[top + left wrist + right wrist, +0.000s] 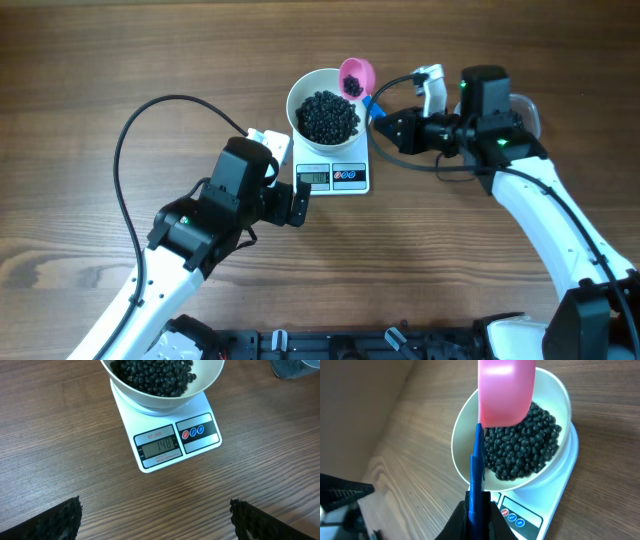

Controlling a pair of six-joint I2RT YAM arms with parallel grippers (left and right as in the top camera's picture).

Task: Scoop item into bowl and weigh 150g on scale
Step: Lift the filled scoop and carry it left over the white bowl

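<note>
Off-task stuff: brown wood-grain table (80, 60). In use: a pink scoop (362, 70) on a thin blue handle (476, 470), cup at top, handle running straight down in the right wrist view.

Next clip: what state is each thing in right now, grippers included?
white bowl: upright on the scale, holding beans.
black beans: piled in bowl; a few in scoop.
scale: on, reads about 140, last digit unclear.
pink scoop: held by its blue handle at bowl's rim.
right gripper: shut on the handle.
left gripper: open, empty.
</note>
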